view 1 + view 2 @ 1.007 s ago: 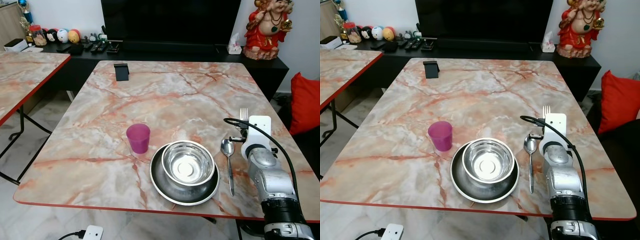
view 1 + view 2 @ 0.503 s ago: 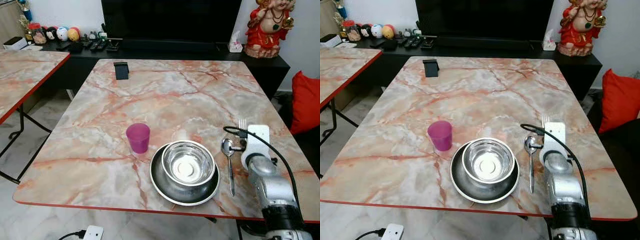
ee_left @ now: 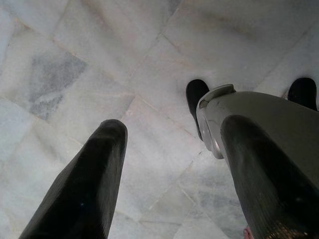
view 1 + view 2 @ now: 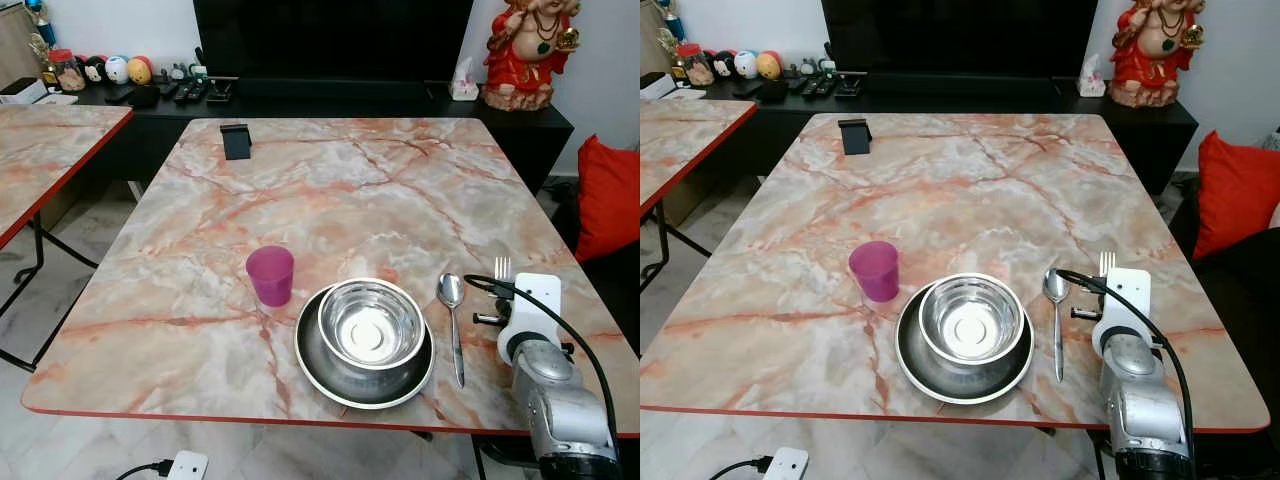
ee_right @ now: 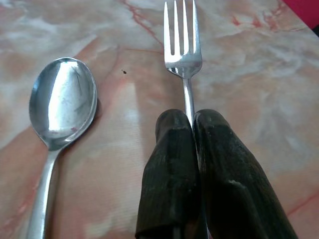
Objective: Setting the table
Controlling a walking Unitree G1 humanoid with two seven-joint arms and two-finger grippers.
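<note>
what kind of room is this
Most likely a home living and dining room. A marble-patterned dining table holds a place setting, a large dark TV screen stands on a low black cabinet behind it, and a red figurine and small toys decorate that cabinet.

The table (image 4: 340, 190) has a smooth, glossy top with a pink-and-cream marble pattern and a red edge. Bowl (image 4: 371, 324), plate (image 4: 318, 365), spoon (image 5: 60, 107) and fork (image 5: 183, 55) are bright polished metal with mirror-like reflections. The cup (image 4: 270, 275) looks like matt magenta plastic. The right gripper (image 5: 192, 119) has black, finely ribbed fingers (image 5: 172, 164), and the floor (image 3: 99, 59) is pale polished marble tile
</note>
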